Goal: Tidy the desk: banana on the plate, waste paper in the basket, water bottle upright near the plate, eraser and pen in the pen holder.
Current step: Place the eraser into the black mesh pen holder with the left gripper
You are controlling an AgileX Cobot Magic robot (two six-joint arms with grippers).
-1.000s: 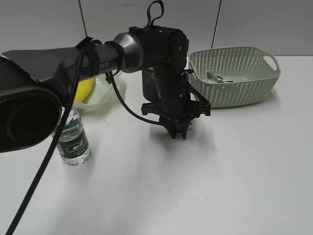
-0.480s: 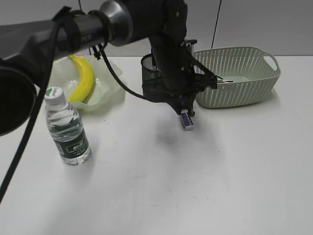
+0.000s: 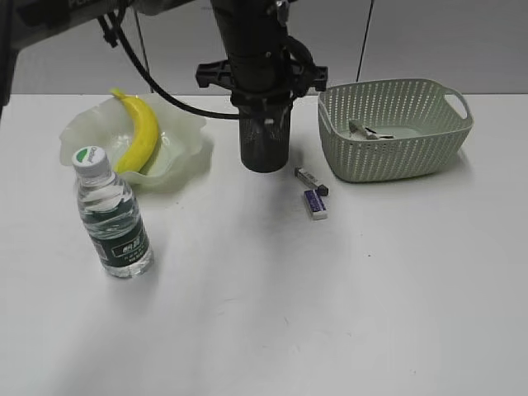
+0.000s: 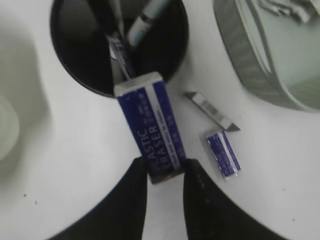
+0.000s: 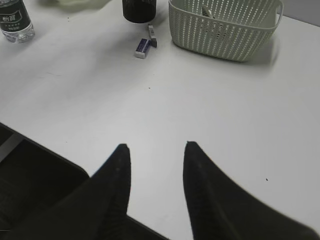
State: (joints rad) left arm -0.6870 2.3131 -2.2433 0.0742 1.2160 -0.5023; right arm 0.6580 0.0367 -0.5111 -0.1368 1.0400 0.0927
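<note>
Grips, in the left pincer (image 4: 165, 172), the near end of the blue-and-white eraser (image 4: 152, 127), jaws shut on its two long sides. Hangs above the desk (image 3: 330, 313) right at the pen holder (image 4: 75, 55), seen from the wrist almost straight down. Points the eraser's long axis away from the pincer and toward the cup, with the far end overlapping the near rim and most of the body apparently short of the opening. Judged from this: needs a short carry forward along that axis before letting go, or else risks a bounce off the rim. Already shows a pen (image 4: 147, 22) leaning inside the holder.

Just beside the holder, on the basket side: another small blue-and-white eraser (image 4: 223, 154) flat on the desk, and near it a short dark sliver (image 4: 210, 110); cannot tell what the sliver is.

Further out: waste paper (image 3: 367, 130) in the basket (image 3: 396, 157), banana (image 3: 140, 136) on the plate (image 3: 186, 153), water bottle (image 3: 111, 219) upright near the plate.

Holds the right pincer (image 5: 155, 150) spread and empty over bare desk, well apart from the holder; clearly the farther arm for this drop.
</note>
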